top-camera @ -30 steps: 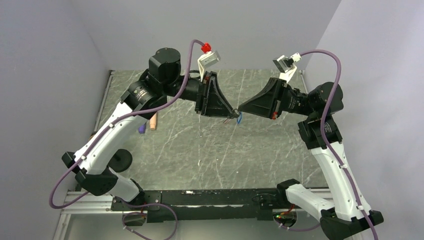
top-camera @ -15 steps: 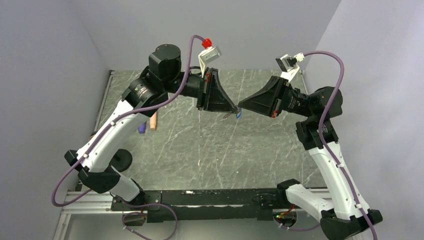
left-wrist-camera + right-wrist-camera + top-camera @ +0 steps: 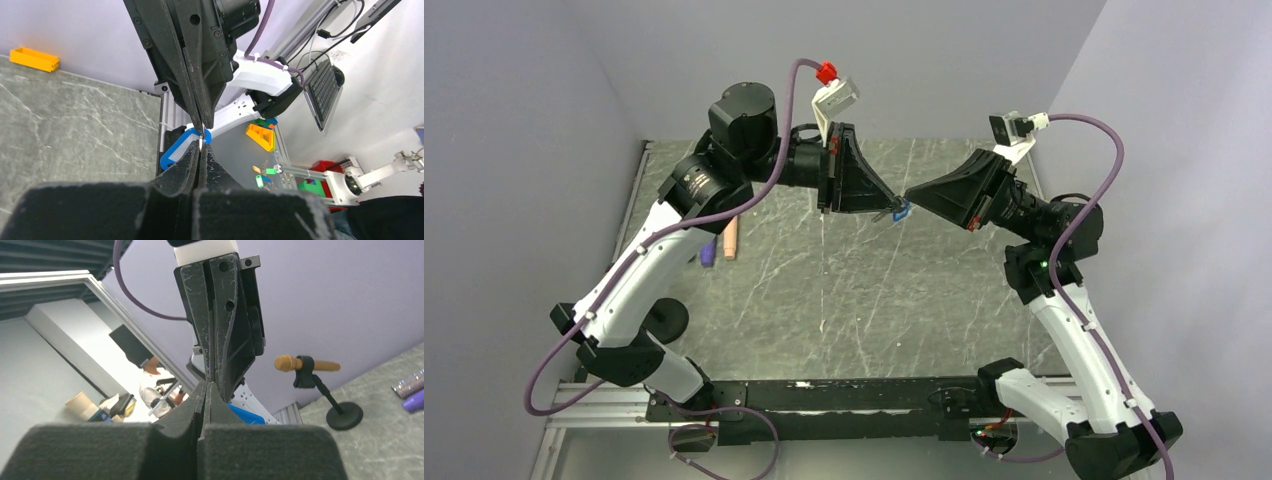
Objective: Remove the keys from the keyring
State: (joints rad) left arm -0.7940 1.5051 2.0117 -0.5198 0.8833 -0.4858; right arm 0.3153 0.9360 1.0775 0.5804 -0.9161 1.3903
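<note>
Both grippers meet tip to tip in mid-air above the marbled table. Between them are the keys: a small bright-blue piece with a silvery metal bit. In the left wrist view the blue piece lies just beside my left gripper. That gripper is shut, with the silvery bit pinched at its tips. The right gripper comes in from above there, also shut. In the right wrist view my right gripper is shut against the left one's tips, with the blue piece behind. I cannot make out a separate keyring.
A peach cylinder and a purple cylinder lie at the table's left side. A microphone stand with a round black base is near the left arm. An orange block sits at the table's edge.
My left gripper has shut on the metal bit. Both grippers have risen a little and shifted toward the back. The blue piece still hangs just below the tips, as it did before.
</note>
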